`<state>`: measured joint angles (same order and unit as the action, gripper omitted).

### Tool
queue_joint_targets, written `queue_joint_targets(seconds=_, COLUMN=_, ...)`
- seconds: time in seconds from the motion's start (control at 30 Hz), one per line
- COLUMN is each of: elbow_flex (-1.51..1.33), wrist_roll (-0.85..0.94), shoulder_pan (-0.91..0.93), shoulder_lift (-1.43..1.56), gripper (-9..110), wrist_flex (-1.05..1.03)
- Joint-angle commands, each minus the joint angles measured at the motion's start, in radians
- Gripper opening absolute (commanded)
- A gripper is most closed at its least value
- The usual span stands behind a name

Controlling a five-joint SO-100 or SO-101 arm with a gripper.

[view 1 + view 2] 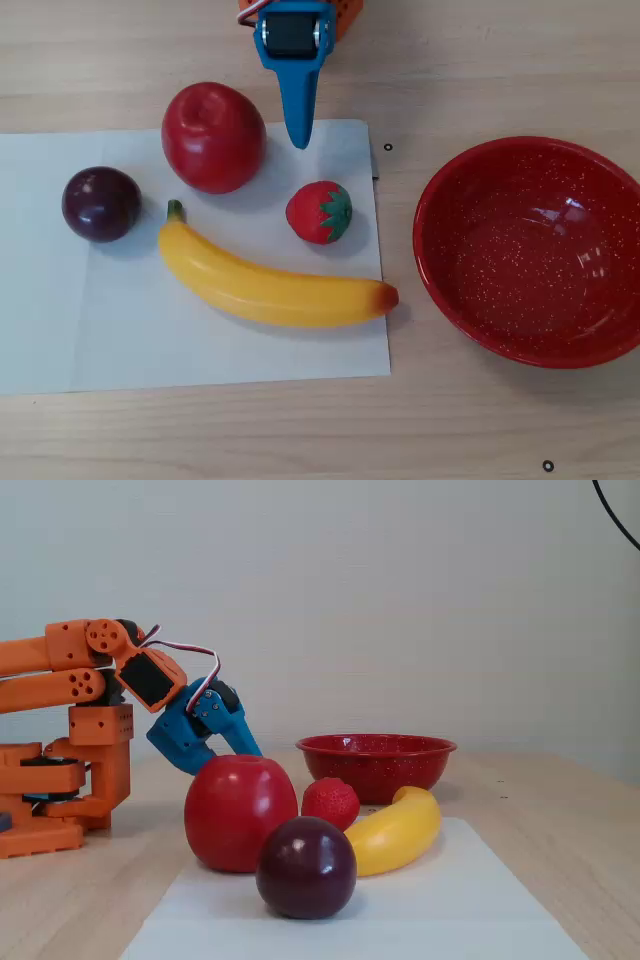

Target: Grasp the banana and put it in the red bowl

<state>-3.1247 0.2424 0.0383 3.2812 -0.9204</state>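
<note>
The yellow banana point(270, 285) lies on a white sheet, green stem at the left and orange-red end at the right in the overhead view. In the fixed view the banana point(400, 830) shows behind the plum. The red bowl point(530, 250) sits empty on the bare wood to the right of the sheet, and the bowl point(375, 765) stands at the back in the fixed view. My blue gripper point(298, 138) points down at the sheet's top edge, between apple and strawberry, well above the banana. Its fingers stand apart, holding nothing. In the fixed view the gripper point(248, 746) hangs just behind the apple.
On the white sheet point(60, 330) are a red apple point(212, 137), a dark plum point(101, 203) and a strawberry point(320, 212) just above the banana. The orange arm base point(60, 780) stands at the left of the fixed view.
</note>
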Motion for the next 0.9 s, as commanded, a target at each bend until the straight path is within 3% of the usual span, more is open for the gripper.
queue_joint_targets(seconds=0.0, elbow_flex=-0.015, wrist_roll=-0.002, shoulder_pan=0.011, shoulder_lift=0.011, gripper=0, wrist_flex=-0.003)
queue_joint_targets(seconds=0.87, elbow_flex=0.028, wrist_roll=-0.005, shoulder_pan=-0.002, shoulder_lift=-0.038, gripper=0, wrist_flex=-0.043)
